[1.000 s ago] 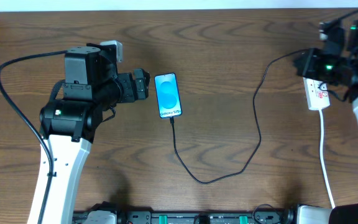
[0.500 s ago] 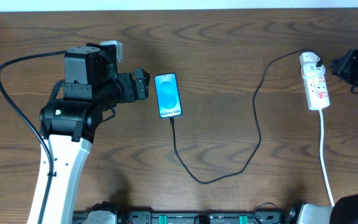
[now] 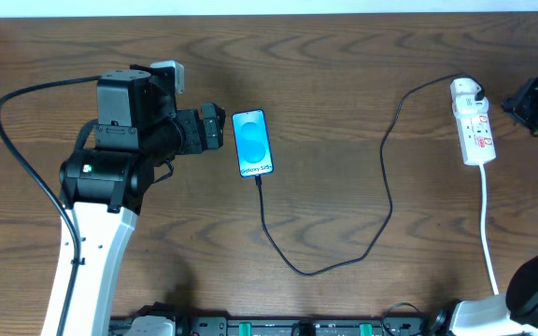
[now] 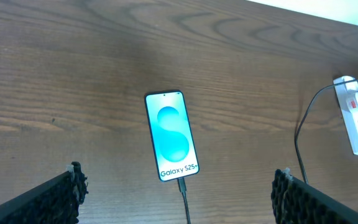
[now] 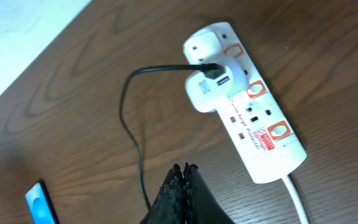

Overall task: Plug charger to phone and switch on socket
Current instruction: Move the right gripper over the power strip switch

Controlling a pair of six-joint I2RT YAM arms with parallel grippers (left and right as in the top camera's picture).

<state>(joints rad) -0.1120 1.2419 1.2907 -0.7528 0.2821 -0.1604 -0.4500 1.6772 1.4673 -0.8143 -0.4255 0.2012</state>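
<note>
The phone (image 3: pixel 253 143) lies flat on the wooden table, its blue screen lit, with the charger's black tip (image 4: pixel 181 185) in its near end. The charger cable (image 3: pixel 388 187) loops right to a white plug (image 5: pixel 209 87) seated in the socket (image 3: pixel 473 123). My left gripper (image 3: pixel 215 126) stands open just left of the phone, its fingertips (image 4: pixel 74 180) wide apart and holding nothing. My right gripper (image 3: pixel 519 99) is shut and empty, a little to the right of the socket. In the right wrist view the closed gripper (image 5: pixel 185 168) hovers above the table beside the socket (image 5: pixel 253 118).
The socket's thick white cord (image 3: pixel 487 224) runs toward the table's front edge. A black arm cable (image 3: pixel 12 140) curves over the left side. The table's far edge meets a pale wall (image 5: pixel 17 37).
My right arm has pulled away to the right, uncovering the socket and its plug. The left arm, phone and cable have not moved.
</note>
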